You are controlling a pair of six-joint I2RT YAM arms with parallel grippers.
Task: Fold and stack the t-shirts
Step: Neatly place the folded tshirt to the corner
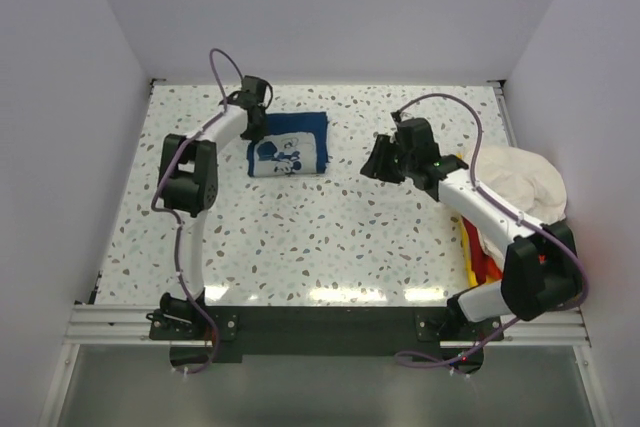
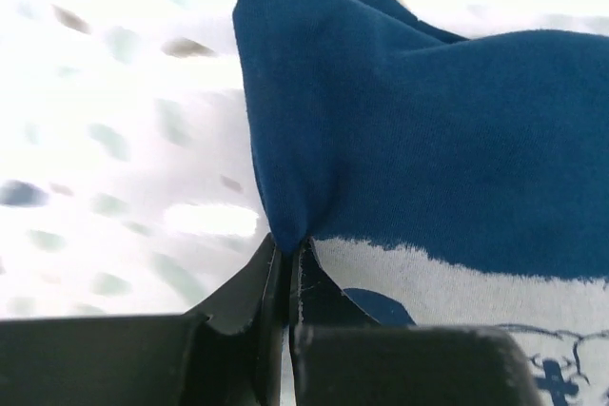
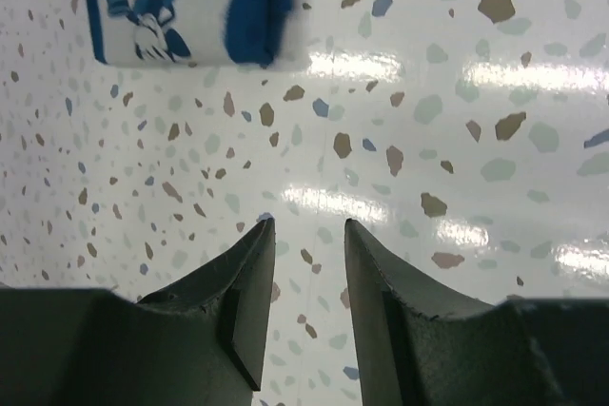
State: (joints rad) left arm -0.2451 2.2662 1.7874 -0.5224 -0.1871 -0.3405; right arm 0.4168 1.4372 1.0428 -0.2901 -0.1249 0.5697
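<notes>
Navy t-shirt [image 1: 290, 147] is lying folded, one edge bunching just ahead of the left gripper [image 2: 285, 259], whose jaws are pinching it, probably for dragging the shirt across the table. Right gripper [image 3: 309, 235] is hovering half-open and empty, the shirt lying well ahead of it.

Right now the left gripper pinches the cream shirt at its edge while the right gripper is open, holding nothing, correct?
No: the left wrist view shows the left gripper pinching the navy shirt at its edge. The right gripper is open, holding nothing.

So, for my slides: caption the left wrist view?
Left gripper pinching an edge of the navy t-shirt on the speckled table.
</notes>
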